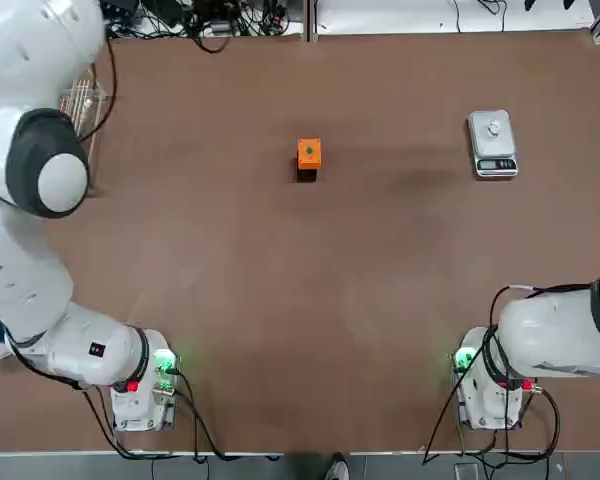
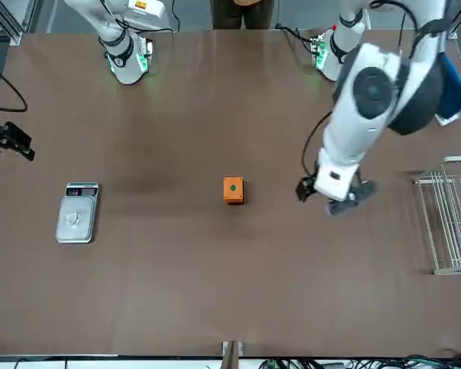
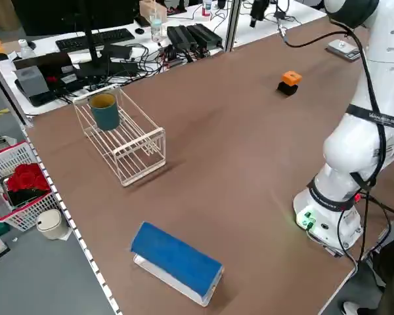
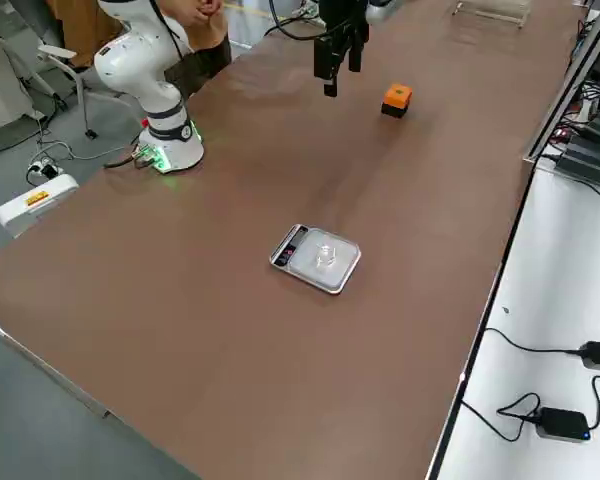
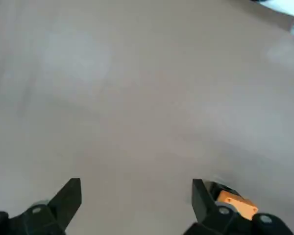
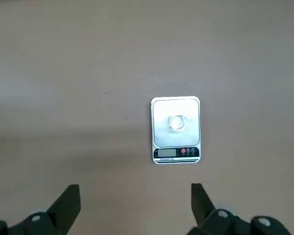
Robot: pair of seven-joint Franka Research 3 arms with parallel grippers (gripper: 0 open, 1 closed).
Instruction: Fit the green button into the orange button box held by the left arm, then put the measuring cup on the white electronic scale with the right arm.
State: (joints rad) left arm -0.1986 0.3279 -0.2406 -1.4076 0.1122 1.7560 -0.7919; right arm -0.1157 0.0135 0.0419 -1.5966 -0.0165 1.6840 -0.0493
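The orange button box (image 1: 308, 157) stands alone mid-table with the green button (image 1: 308, 151) seated in its top. No gripper holds it. My left gripper (image 2: 330, 196) hovers open toward the robot's left of the box; in the left wrist view the box (image 5: 233, 201) shows just beside one fingertip (image 5: 201, 196). The small clear measuring cup (image 6: 177, 122) sits on the white electronic scale (image 6: 176, 129) at the table's far right. My right gripper (image 6: 134, 200) hangs open high above the table, apart from the scale.
A wire rack (image 3: 125, 141) holding a teal cup (image 3: 106, 110) stands at the robot's far left edge. A blue-topped block (image 3: 177, 261) lies near the left arm's base. Cables and devices line the table's far edge.
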